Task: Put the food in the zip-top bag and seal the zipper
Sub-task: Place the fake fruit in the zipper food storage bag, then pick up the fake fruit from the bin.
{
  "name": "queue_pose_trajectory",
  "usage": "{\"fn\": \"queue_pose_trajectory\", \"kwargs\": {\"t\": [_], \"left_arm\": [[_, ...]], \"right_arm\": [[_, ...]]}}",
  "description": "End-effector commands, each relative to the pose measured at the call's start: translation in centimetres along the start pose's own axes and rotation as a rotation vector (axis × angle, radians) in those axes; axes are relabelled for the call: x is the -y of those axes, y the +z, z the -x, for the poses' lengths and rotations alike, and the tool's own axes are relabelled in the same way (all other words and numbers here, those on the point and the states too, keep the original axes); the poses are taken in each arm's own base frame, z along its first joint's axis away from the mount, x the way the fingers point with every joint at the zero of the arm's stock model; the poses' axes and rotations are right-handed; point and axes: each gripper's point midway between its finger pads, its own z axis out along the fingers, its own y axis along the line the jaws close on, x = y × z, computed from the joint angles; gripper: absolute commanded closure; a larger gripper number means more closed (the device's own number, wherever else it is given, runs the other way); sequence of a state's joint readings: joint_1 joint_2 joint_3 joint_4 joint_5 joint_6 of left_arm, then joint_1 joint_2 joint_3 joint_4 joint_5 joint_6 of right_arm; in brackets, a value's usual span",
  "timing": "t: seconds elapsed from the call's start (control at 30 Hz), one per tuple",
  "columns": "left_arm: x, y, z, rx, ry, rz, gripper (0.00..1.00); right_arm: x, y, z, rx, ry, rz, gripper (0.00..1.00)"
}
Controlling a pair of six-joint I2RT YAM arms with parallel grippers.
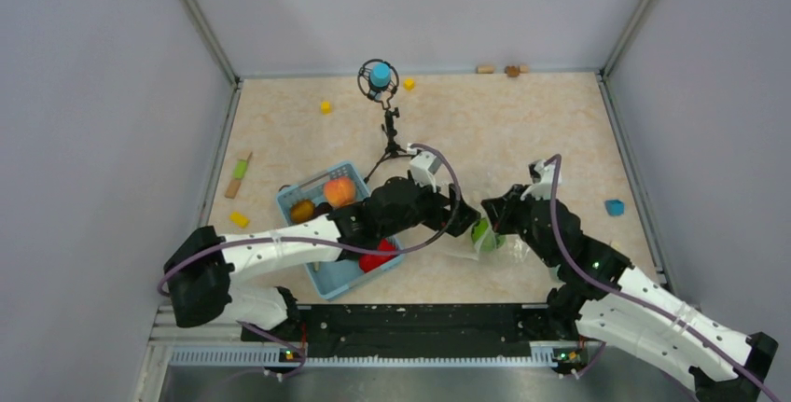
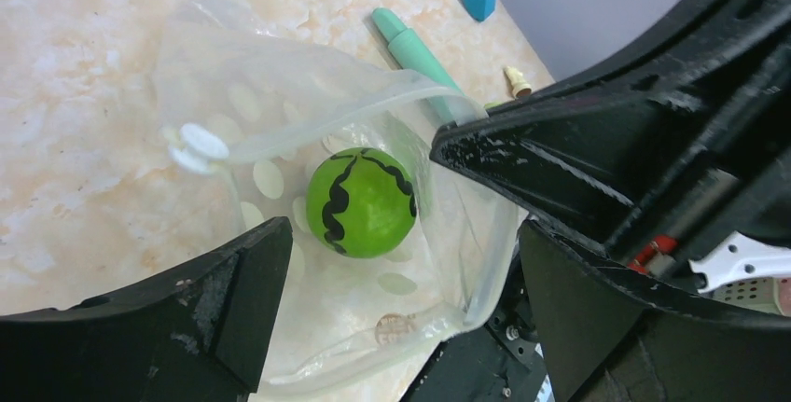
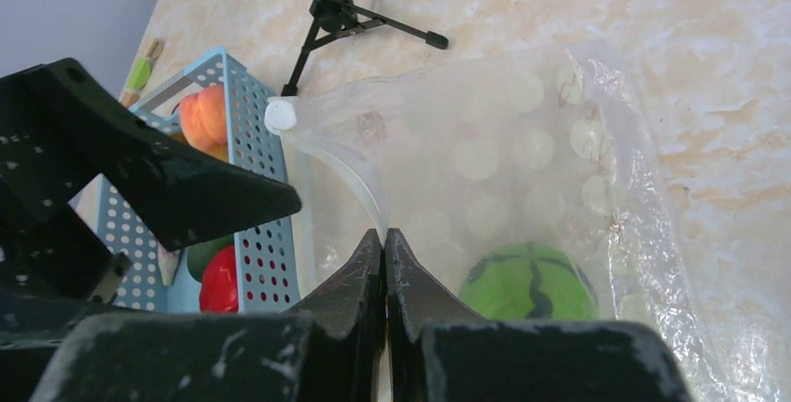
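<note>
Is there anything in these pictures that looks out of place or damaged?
Nothing looks spilled or damaged. Only small loose pieces lie scattered away from the work: a yellow cube beside the microphone, a blue cube near the right edge, a green-and-orange stick left of the basket.

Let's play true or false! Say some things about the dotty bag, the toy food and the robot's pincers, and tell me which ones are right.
1. The green striped ball is inside the dotted bag. True.
2. The red pepper is in the bag too. False: it lies in the blue basket.
3. The right pincer is pinching the edge of the bag's mouth. True.
4. The left pincer is carrying the orange fruit. False: it is open and empty at the bag's mouth, and the orange fruit is in the basket.
5. The bag is zipped shut. False: its mouth is wide open.
</note>
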State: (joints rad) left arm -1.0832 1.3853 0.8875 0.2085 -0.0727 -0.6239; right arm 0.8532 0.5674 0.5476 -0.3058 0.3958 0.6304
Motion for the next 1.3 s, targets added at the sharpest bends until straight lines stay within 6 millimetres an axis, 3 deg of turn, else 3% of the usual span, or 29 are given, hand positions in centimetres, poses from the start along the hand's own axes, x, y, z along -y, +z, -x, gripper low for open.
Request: {"fn": "queue_pose_trajectory", "kwargs": {"t": [0.0,0.17,0.33,0.53,0.67,0.87,1.03,1.27], "left_arm": [[0.7,-2.7,1.9,0.074,0.019,-0.020,0.03],[-2.4,-5.7,2.4,0.116,0.004,0.134,0.03],[-8.9,-9.5,2.6,0.203,-0.034,0.457,0.03],[-13.4,-14.4,2.4,0.257,-0.066,0.704,0.03],[-16.6,-16.8,1.8,0.271,-0.137,0.842,0.03],[-21.3,-18.0,-0.4,0.215,-0.329,0.922,0.03],[-22.9,-19.1,-1.0,0.246,-0.394,0.953,0.03],[-23.6,-20.0,-3.3,0.220,-0.556,1.014,0.03]], "right_arm": [[-0.3,-0.2,1.4,0.060,0.044,0.011,1.00],[-0.4,-1.0,2.3,0.105,0.076,0.034,1.00],[-1.2,-2.6,4.1,0.176,0.111,0.104,1.00],[-3.0,-5.0,6.4,0.213,0.151,0.204,1.00],[-2.3,-4.8,6.6,0.220,0.145,0.159,1.00],[-0.4,-3.2,5.6,0.191,0.105,0.031,1.00],[0.0,-2.0,4.4,0.148,0.072,-0.011,1.00],[0.7,-1.7,4.0,0.142,0.053,-0.045,1.00]]}}
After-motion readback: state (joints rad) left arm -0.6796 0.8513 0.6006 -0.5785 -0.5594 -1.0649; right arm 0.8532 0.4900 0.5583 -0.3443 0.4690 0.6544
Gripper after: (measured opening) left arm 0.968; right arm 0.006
